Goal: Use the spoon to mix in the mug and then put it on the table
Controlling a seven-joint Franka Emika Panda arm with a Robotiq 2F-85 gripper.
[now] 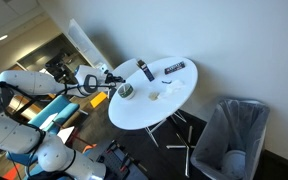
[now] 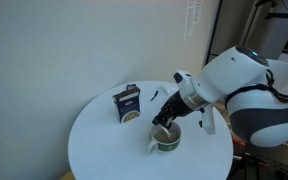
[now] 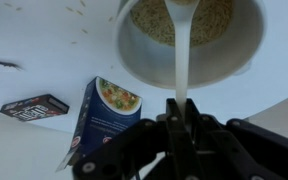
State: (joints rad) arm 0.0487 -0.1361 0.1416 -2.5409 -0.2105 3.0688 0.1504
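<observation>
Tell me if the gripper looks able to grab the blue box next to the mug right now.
Probably not yet: the gripper is shut on the white spoon, whose end sits in the mug. The blue box beside the mug is uncovered, so only the held spoon hinders it.

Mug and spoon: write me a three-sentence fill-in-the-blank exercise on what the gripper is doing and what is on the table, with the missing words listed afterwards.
1. In the wrist view the gripper is shut on a white ____ whose far end dips into the mug.
2. The mug stands on a round table with a ____ top.
3. Close beside the mug is a ____ box with a food picture on it.

Missing words: spoon; white; blue.
</observation>
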